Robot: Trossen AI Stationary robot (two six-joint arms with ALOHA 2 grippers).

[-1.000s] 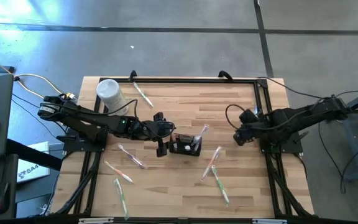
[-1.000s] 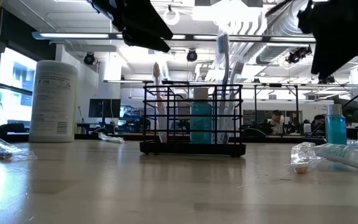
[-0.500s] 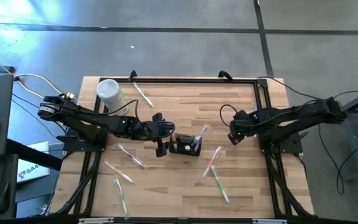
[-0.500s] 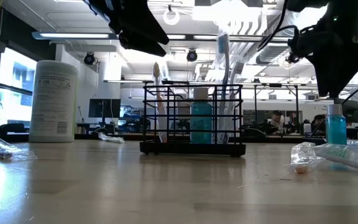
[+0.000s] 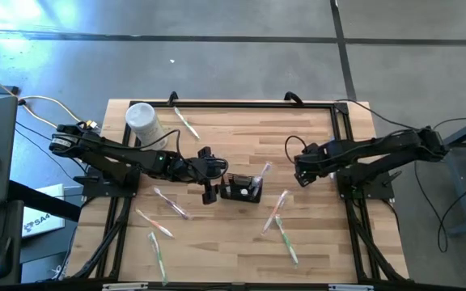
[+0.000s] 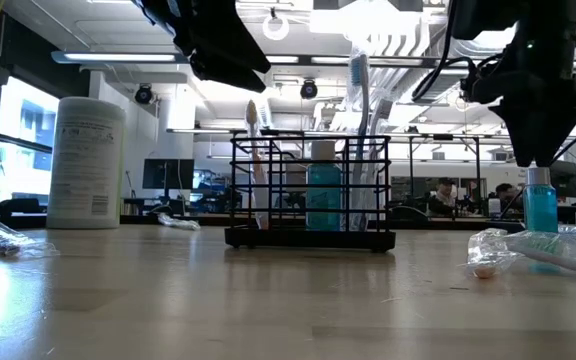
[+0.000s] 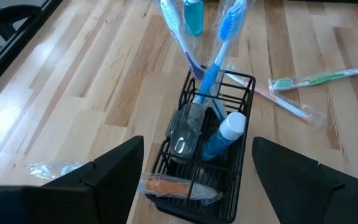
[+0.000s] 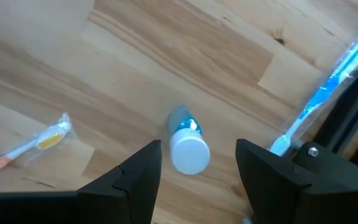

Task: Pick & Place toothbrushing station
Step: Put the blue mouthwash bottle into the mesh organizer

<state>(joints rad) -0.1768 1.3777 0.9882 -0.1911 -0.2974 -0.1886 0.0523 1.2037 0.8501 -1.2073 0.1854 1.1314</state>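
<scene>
My right gripper [image 8: 194, 180] hangs with fingers parted, holding nothing, directly over a small blue bottle [image 8: 186, 146] at three o'clock from the station. Descending off-centre could topple it. My left gripper [image 7: 194, 180] waits spread wide at nine o'clock of the toothbrushing station [image 5: 242, 190], a black wire rack mid-table holding upright toothbrushes [image 7: 219, 46] and another blue bottle.

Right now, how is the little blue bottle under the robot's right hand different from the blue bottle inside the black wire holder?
The small blue white-capped bottle stands alone on the wooden table; the blue bottle sits inside the black wire holder among toothbrushes. The open right hand hovers over the first; the open left hand faces the second. Both stand upright.
</scene>
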